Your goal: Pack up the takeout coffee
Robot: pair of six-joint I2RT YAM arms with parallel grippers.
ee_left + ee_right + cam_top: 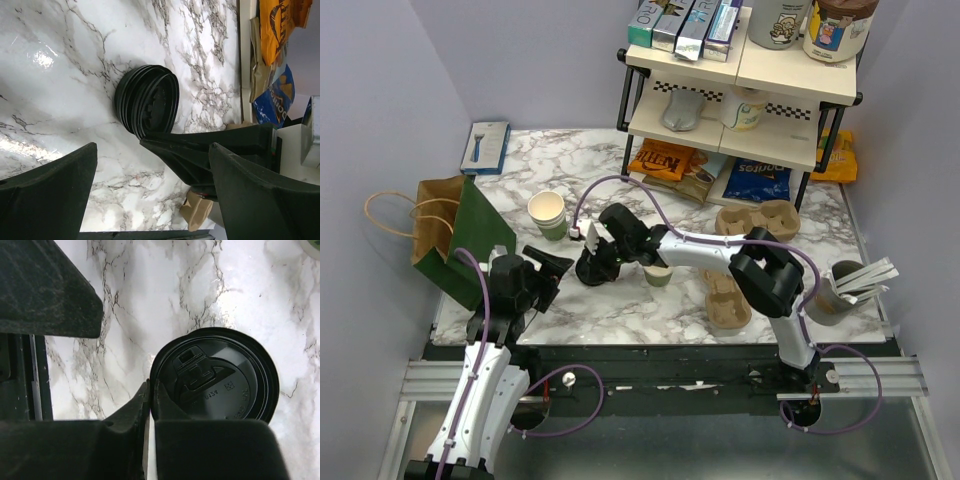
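Black lid (220,380): round, glossy, raised sip spout.

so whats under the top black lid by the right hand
More black lids, stacked on the marble table. The top lid covers whatever is inside the stack.

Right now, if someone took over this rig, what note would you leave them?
Left pincer: open, empty, near the lid stack.
Right pincer: shut on the rim of the top black lid of that stack, which sits on the table.
Green cup: upright mid-table, no lid on, partly hidden by the right arm.
Done: lid pinched.
Left: lift the lid off the stack, cap the cup, then pack it. It is not yet in a cup carrier.
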